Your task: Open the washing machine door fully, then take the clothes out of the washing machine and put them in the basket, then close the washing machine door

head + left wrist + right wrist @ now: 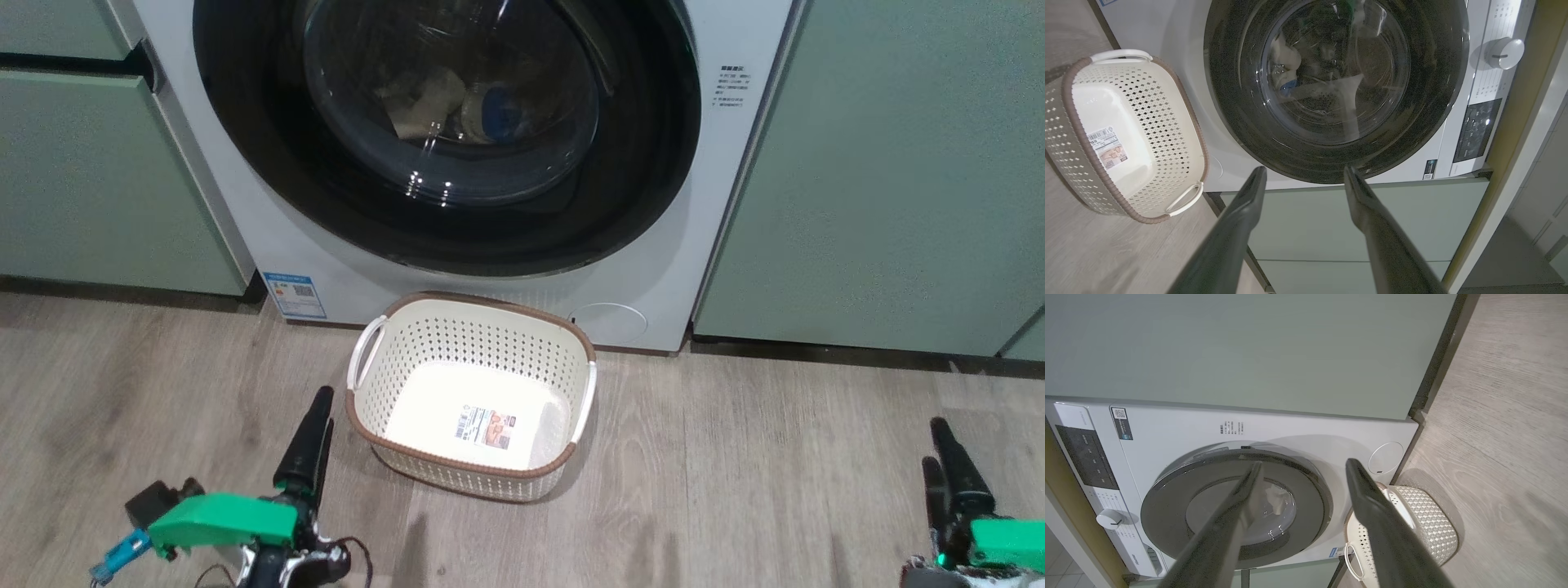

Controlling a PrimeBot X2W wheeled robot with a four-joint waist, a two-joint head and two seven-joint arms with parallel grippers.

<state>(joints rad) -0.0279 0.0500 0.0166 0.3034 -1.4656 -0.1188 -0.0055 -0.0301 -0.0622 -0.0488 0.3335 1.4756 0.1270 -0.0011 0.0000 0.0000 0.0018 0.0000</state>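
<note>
Grippers were seen nearest, low over the wood floor (735,490): left gripper (320,408) at the lower left of the head view, right gripper (936,445) at the lower right, both w/ fingers pointed toward the machine. In each wrist view the two dark fingers were spread wide apart, w/ nothing held btwn them.

Next, the basket (457,343) was set on the floor btwn the two grippers, nearer the left one. Its far rim was close in front of the base of the washing machine (735,204); whether they touched could not be told. A label (487,428) was stuck on the basket's bottom, and white handles were seen at both short sides.

Behind it, the washing machine door (245,122) was slightly ajar, its free edge off the white front. Through the glass bowl the clothes (424,102) were made out inside the drum: cream fabric w/ a blue patch beside it.

Pale green cabinets (82,180) were seen on either side of the machine. A round knob (1504,53) and a dark control panel (1478,128) were seen at the machine's top, per the left wrist view.
</note>
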